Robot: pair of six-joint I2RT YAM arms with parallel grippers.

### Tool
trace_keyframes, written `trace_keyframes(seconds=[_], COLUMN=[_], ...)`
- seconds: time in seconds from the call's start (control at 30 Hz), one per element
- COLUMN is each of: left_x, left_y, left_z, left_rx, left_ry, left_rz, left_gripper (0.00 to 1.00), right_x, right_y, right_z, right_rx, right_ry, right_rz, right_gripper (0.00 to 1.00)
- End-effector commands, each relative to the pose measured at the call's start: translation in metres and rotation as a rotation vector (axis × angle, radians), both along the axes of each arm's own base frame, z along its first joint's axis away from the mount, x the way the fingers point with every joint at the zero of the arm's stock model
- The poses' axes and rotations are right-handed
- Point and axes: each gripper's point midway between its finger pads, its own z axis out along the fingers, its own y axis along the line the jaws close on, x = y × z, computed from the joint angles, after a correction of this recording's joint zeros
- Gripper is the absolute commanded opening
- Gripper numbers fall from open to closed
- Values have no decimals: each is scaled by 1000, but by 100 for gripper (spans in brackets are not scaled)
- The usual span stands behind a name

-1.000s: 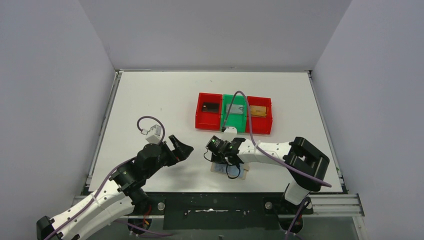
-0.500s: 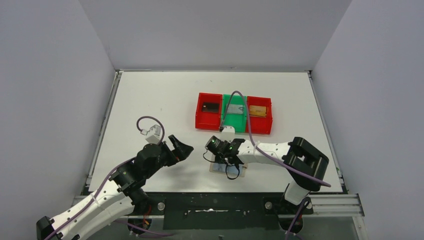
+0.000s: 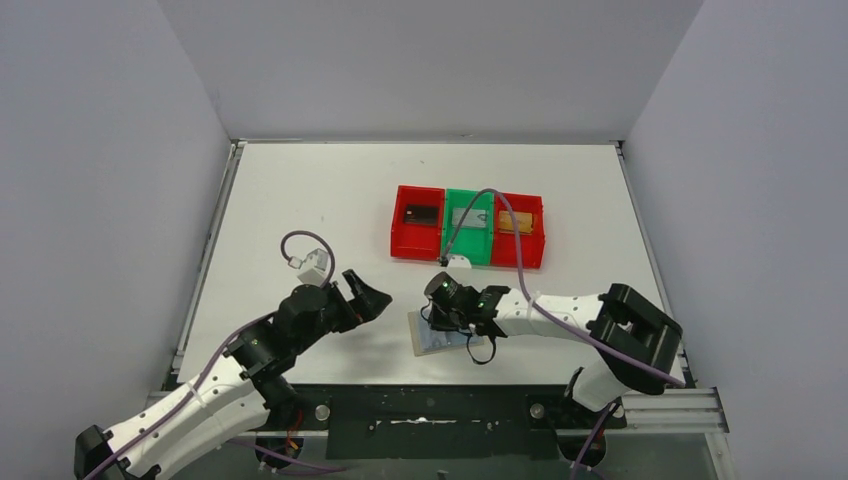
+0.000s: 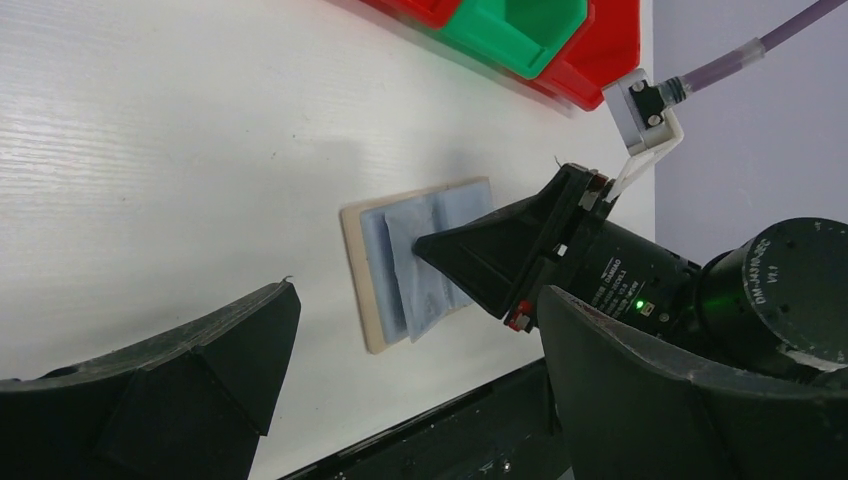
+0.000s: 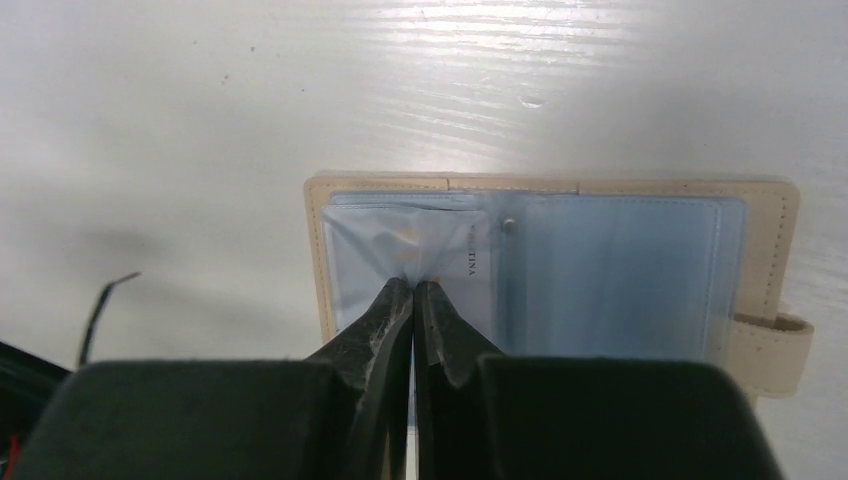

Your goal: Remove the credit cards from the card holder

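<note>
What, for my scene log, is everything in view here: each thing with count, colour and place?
table: 1, white, under everything.
red trays: 2, red, at either end of the tray row, past the arms.
green tray: 1, green, between the red trays.
credit cards: 3 by the look of it, dark, pale grey and tan, one in each tray.
card holder: 1, tan with pale blue-grey sleeves, lying open near the table's front edge.
left hand: 1, black, open, above the table beside the card holder.
right hand: 1, black, closed, tips pinching the sleeve on the card holder's half away from its closure tab.
</note>
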Motion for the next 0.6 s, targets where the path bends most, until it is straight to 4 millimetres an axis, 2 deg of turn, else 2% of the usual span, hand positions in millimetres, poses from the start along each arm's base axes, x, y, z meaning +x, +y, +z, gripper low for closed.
trace_keyframes(seconds=[0.0, 0.13, 0.33, 0.47, 0.57], left_x=[6, 4, -4, -7, -7], left_y=[-14, -24, -55, -74, -86], left_z=[19, 19, 16, -3, -20], left_rx=[-56, -65, -103, -104, -96], left_ry=[-54, -51, -47, 16, 69], left_rz=[-41, -90, -250, -335, -367], left_gripper=[91, 91, 88, 80, 68], right_x=[16, 21, 26, 26, 26], right_y=[25, 24, 13, 10, 6], right_z=[40, 48, 42, 37, 31], right_rx=[244, 375, 422, 443, 448], right_ry=[-64, -51, -28, -8, 5], right_rz=[28, 20, -20, -37, -57], right_gripper=[0, 0, 0, 0, 0])
